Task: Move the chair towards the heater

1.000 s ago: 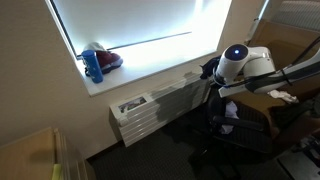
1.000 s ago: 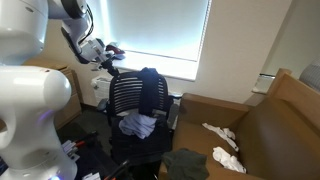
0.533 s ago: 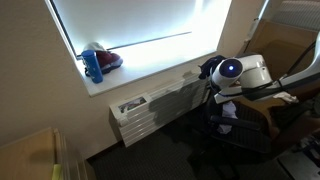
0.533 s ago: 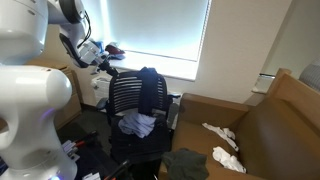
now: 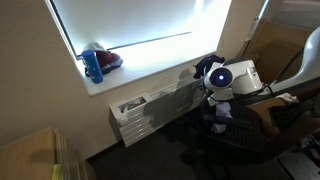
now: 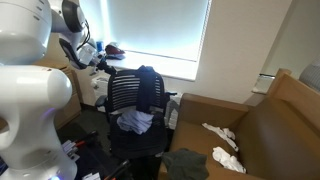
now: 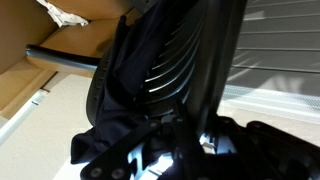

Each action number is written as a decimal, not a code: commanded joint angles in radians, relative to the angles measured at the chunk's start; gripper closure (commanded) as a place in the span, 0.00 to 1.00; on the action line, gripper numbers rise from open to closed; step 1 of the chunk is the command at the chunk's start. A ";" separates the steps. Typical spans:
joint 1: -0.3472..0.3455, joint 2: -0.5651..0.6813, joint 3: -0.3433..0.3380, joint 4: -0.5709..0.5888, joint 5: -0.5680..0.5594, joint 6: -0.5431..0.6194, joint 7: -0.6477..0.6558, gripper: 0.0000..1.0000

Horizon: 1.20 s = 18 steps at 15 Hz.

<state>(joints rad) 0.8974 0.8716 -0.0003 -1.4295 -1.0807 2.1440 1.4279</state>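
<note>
The hand [image 6: 103, 67] sits at the upper side edge of the chair [image 6: 135, 95] backrest, clamped on it. The chair stands near the heater [image 5: 150, 110], which lies beyond the backrest, its long axis along the wall. No obstruction shows between. A blue bottle [image 5: 93, 65] stands on the sill above.

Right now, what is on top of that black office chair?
A dark blue garment hangs over the backrest of the chair, and a pale crumpled cloth lies on the seat. The cloth covers part of the seat, so anything beneath is hidden.
</note>
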 commanded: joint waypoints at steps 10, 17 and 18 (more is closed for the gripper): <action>0.030 0.082 -0.016 0.239 -0.144 -0.144 -0.236 0.95; 0.030 0.105 -0.020 0.198 -0.111 -0.097 -0.086 0.42; 0.012 0.073 0.008 0.166 -0.083 -0.054 -0.107 0.34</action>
<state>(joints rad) 0.9266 0.9711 -0.0217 -1.2264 -1.1902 2.0512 1.3416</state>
